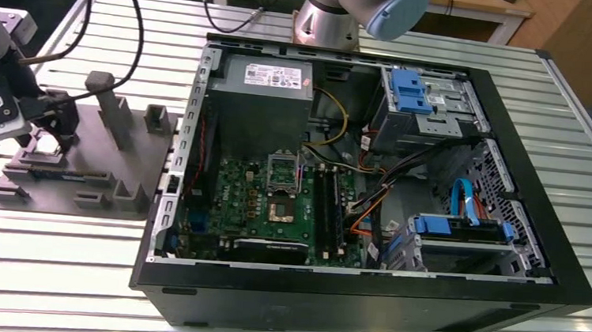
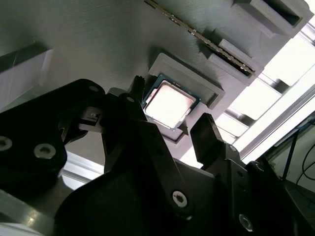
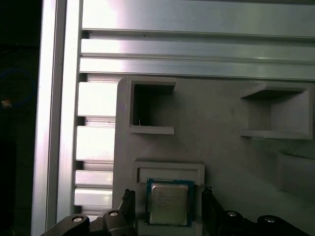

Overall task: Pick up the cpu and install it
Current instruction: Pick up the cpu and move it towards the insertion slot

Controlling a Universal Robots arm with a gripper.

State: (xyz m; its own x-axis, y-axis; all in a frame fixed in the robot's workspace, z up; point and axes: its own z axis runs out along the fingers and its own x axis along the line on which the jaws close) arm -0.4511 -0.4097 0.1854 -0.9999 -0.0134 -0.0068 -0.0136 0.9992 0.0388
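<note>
the cpu (image 3: pixel 168 201), silvery square chip, lies flat in a grey recess.

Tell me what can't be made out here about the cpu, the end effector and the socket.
The cpu's near corner, second wrist view: covered by the end effector.
The end effector's body, first wrist view: cut off by the picture's bottom edge.
The grey tray's pocket beneath the end effector, exterior view: covered by the end effector.
The socket's pins on the motherboard, exterior view: too small to tell.
</note>
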